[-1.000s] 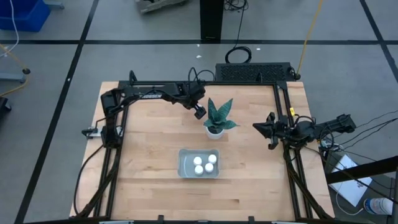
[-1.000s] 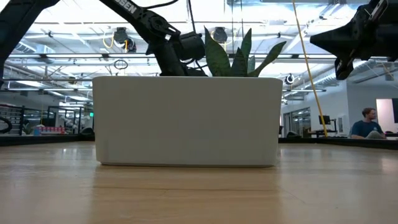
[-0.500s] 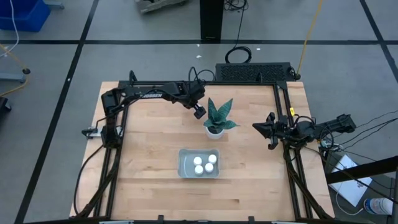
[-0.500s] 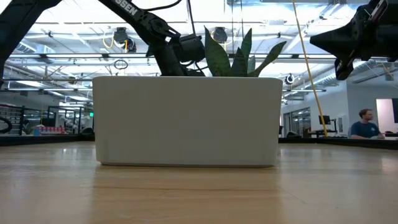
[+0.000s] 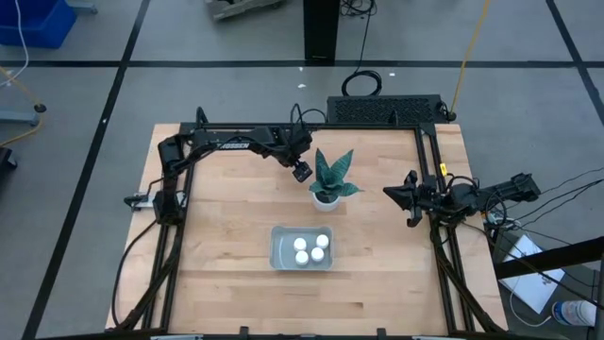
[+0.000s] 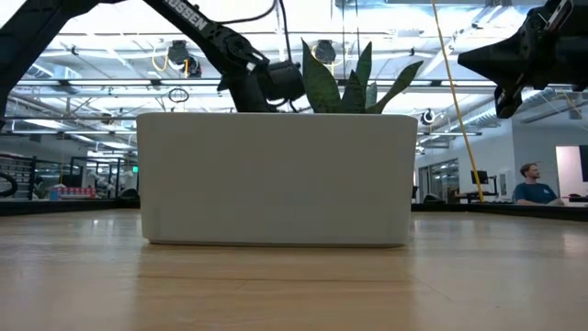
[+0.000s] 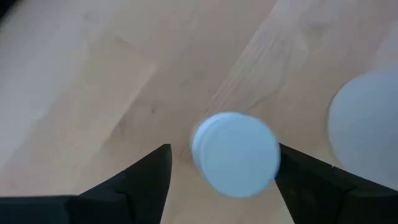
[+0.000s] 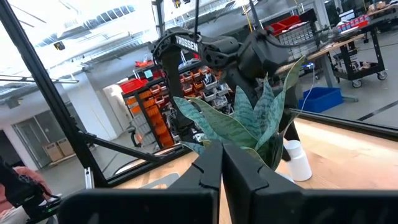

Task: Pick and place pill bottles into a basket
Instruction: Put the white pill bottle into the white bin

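Observation:
A white pill bottle (image 7: 235, 154) stands upright on the table just left of the potted plant (image 5: 328, 181); the right wrist view shows it as a small bottle (image 8: 298, 160) beside the leaves. My left gripper (image 7: 224, 149) points steeply down over it, open, one finger on each side of the cap; in the high view this gripper (image 5: 300, 172) is at the plant's far left side. The grey-blue basket (image 5: 281, 255) lies nearer the front and holds four bottles (image 5: 310, 249). My right gripper (image 5: 389, 193) waits shut at the table's right edge. My left gripper straddles the bottle's cap from above. One finger (image 7: 311, 180) lies right at the cap's edge (image 7: 275, 163), and I cannot tell whether it touches. The other finger (image 7: 149, 180) is clear of the cap. The bottle stands on the table.
The plant's white pot (image 7: 367, 124) stands close beside the bottle. In the low view the basket's near wall (image 6: 276, 179) hides the table behind it. A black mat (image 5: 382, 110) lies at the table's far edge. A person (image 6: 531, 184) sits in the room beyond.

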Controlling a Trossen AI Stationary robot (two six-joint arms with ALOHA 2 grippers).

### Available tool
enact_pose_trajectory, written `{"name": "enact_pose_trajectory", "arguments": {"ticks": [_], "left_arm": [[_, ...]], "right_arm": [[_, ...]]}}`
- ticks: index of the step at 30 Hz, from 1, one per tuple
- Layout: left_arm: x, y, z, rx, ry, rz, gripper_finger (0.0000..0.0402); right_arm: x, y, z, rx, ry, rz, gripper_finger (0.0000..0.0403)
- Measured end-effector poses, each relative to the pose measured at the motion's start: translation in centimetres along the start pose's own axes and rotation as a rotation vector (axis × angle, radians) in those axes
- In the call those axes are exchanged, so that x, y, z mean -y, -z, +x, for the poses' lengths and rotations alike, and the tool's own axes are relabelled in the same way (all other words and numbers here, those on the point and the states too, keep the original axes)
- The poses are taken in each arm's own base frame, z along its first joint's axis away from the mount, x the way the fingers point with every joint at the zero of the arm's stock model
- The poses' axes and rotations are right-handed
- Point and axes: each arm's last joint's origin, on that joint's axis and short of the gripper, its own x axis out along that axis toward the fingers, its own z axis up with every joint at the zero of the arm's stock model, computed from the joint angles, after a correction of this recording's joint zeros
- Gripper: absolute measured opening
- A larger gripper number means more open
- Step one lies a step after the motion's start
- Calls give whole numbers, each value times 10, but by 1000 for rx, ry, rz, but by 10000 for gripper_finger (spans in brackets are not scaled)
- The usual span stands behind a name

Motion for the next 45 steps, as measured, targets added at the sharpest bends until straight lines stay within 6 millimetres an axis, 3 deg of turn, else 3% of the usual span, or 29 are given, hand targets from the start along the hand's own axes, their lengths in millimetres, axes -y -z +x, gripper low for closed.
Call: {"name": "enact_pose_trajectory", "arguments": {"ticks": [5,18,29,35,40,45], "left_arm": [[0,5,14,-52,17,-8,259],[1,2,7,-16,14,-30,260],[1,1,6,-6,14,-26,180],[2,2,6,-16,13,-1,187],[0,7,-5,-75,-1,4,186],[0,8,-38,-67,-6,7,168]], "right_arm": [[0,0,0,0,0,0,4],[0,0,0,0,0,0,4],[0,0,0,0,0,0,4],[0,0,0,0,0,0,4],[0,0,0,0,-1,0,4],[0,0,0,1,-1,1,4]]}}
